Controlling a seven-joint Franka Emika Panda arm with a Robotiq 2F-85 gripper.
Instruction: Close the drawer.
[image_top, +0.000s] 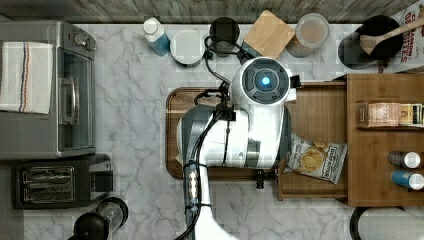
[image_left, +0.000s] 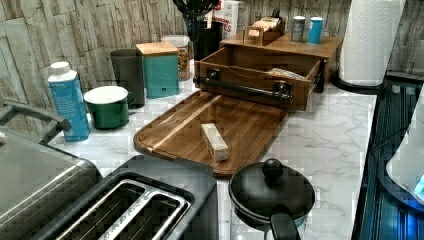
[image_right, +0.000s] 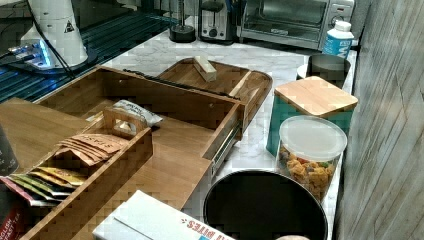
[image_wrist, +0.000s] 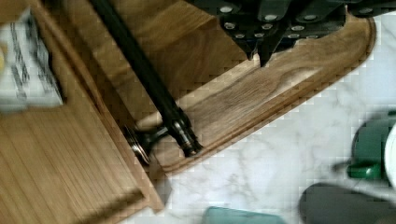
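The drawer (image_top: 320, 115) stands pulled out from its wooden cabinet (image_top: 380, 170), with a chips bag (image_top: 315, 160) lying in it. The left view shows the drawer (image_left: 255, 62) and its black bar handle (image_left: 240, 87) facing the tray (image_left: 240, 125). In the wrist view my gripper (image_wrist: 259, 55) is shut on nothing. It hovers over the tray (image_wrist: 280, 93), a short way off the handle (image_wrist: 144, 79) on the side away from the drawer (image_wrist: 70, 154). In the top view my arm (image_top: 250, 130) covers the handle and much of the tray.
A pale block (image_left: 215, 141) lies on the tray. A green mug (image_left: 107, 106), a teal canister (image_left: 160, 70) and a blue bottle (image_left: 67, 102) line the wall. A toaster (image_top: 60, 180) and toaster oven (image_top: 47, 90) stand at the top view's left. A paper towel roll (image_left: 370, 40) flanks the cabinet.
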